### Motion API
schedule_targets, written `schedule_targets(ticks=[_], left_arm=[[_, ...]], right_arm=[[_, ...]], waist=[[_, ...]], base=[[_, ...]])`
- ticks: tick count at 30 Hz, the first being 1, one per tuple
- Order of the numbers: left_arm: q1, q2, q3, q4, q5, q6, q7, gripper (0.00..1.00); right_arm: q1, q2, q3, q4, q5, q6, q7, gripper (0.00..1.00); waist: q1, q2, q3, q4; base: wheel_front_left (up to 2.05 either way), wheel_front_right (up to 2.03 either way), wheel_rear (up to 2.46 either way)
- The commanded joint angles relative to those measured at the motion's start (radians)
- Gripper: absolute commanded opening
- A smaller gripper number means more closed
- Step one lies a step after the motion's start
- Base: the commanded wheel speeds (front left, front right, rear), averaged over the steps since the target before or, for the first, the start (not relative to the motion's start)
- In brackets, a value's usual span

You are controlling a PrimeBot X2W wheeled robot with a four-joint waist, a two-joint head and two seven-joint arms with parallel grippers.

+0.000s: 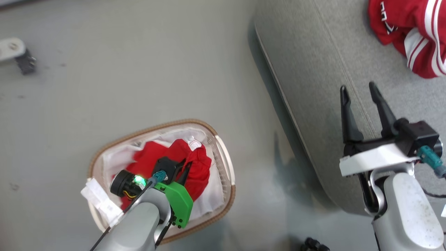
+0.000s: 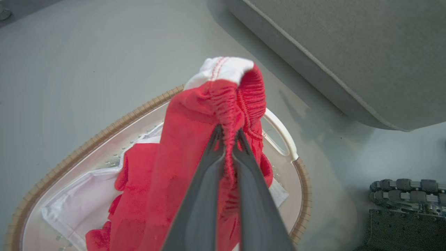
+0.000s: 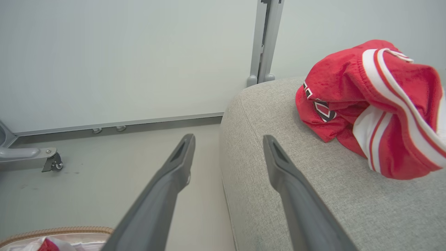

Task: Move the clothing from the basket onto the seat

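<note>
Pinching a gathered waistband, the left gripper (image 2: pixel 228 134) has its fingers nearly together, clamped on a red garment (image 2: pixel 188 122) held above the basket (image 2: pixel 115 122). The cloth's lower folds trail onto the white liner (image 2: pixel 80 202). Basket on the floor (image 1: pixel 104 87), near the seat (image 2: pixel 348 52) edge. Right gripper (image 1: pixel 359 89) spread wide, empty, over the seat's edge. Second red-and-white garment (image 1: pixel 414 31) lies crumpled near the seat's corner.
</note>
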Motion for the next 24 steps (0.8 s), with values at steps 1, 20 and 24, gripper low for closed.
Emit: schedule_targets(ticks=[1,20,24], left_arm=[[0.036,0.02,0.001,-0.039,0.0,-0.003,-0.004,0.0],[-0.07,0.238,-0.05,-0.626,0.028,-0.004,0.121,0.0],[-0.158,0.258,-0.044,-0.685,0.014,-0.004,0.161,0.0]], right_arm=[[0.032,-0.005,-0.005,0.01,-0.012,-0.001,-0.002,1.0],[0.19,-0.005,0.002,0.07,-0.072,-0.001,-0.002,1.0],[0.172,-0.004,0.02,0.07,-0.073,-0.001,-0.002,1.0]], waist=[[0.0,-0.0001,-0.193,0.118],[0.0,-0.0001,-0.509,0.184],[0.0,-0.0001,-0.52,0.18]], base=[[0.0,0.0,0.0],[0.0,0.0,0.0],[0.0,0.0,0.0]])
